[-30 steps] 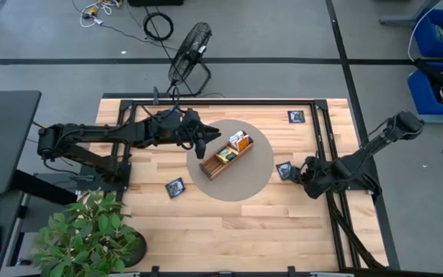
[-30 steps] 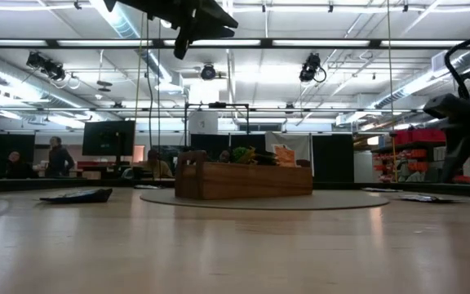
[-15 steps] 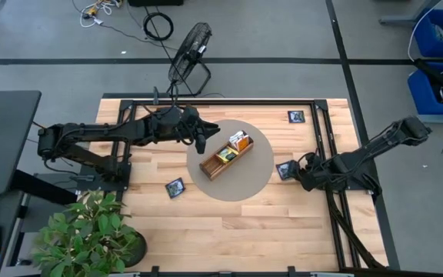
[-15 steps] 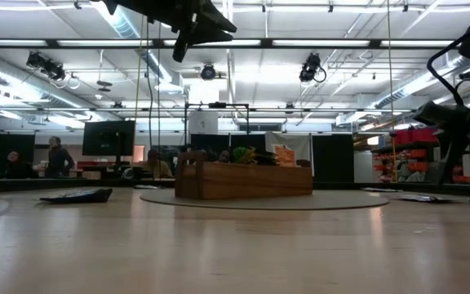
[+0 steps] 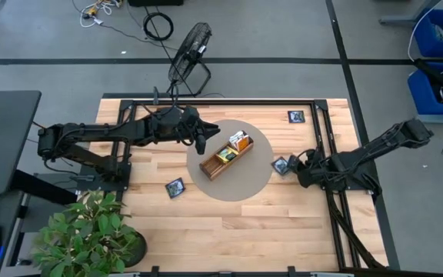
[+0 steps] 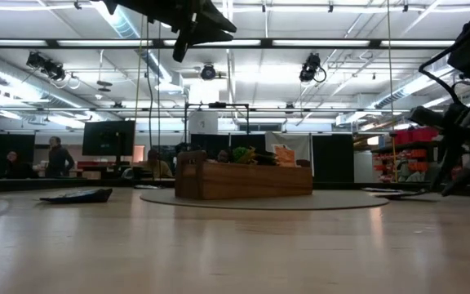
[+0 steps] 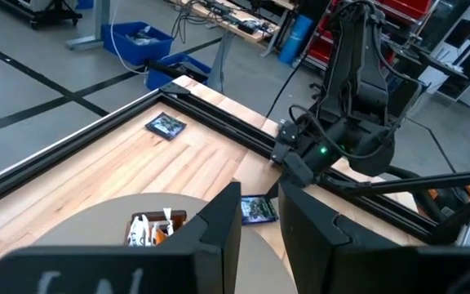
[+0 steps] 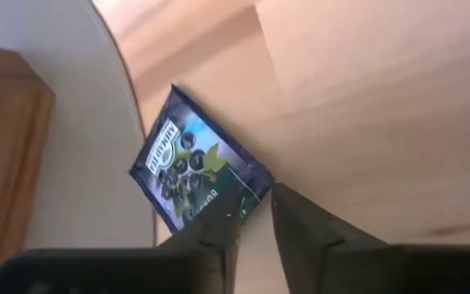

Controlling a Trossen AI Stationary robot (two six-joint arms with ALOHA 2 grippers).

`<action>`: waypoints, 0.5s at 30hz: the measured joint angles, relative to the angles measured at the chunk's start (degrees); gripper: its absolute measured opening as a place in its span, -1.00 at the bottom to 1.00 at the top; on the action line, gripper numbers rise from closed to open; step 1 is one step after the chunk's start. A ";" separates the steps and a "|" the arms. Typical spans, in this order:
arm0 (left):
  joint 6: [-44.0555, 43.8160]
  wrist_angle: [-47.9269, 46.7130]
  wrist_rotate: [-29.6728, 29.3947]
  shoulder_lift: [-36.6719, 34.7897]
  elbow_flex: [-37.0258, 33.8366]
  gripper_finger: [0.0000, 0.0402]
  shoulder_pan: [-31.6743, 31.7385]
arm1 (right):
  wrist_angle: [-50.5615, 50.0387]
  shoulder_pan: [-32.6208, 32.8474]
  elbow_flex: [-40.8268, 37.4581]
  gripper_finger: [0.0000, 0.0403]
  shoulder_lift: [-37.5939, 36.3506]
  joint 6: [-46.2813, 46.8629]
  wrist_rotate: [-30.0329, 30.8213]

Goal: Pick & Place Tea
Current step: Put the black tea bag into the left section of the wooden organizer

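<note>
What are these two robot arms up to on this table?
They are sorting tea packets into a wooden tray on a round mat. The right pincer is low at the mat's edge, closing on a dark navy packet. The left pincer hangs above the tray's end. Two more navy packets lie loose on the table.

Landmark: wooden tray [image 5: 226, 155], standing on round grey mat [image 5: 254, 179].

- Above tray's left end: left gripper [image 5: 201, 144] hangs over mat edge, blocks approach from that side.
- Right of tray: right gripper [image 5: 295, 167] low at mat rim, on navy packet [image 5: 281, 165]; arm bars that side.
- Far-right corner from tray: lone navy packet [image 5: 296, 117], bare wood around.
- Near-left of tray: navy packet [image 5: 175, 188] flat on wood, well apart.
- Near side of tray: wide open tabletop [image 5: 229, 231], free passage.
</note>
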 joint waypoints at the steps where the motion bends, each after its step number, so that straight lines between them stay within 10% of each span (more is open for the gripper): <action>1: -0.01 -0.08 0.00 0.00 0.00 -0.56 0.00 | 0.17 -0.34 0.00 -0.62 -0.02 -0.25 0.55; 15: -0.16 -1.32 0.00 0.04 0.00 -0.56 0.00 | 6.94 -5.61 0.11 -0.69 -0.04 -11.57 2.97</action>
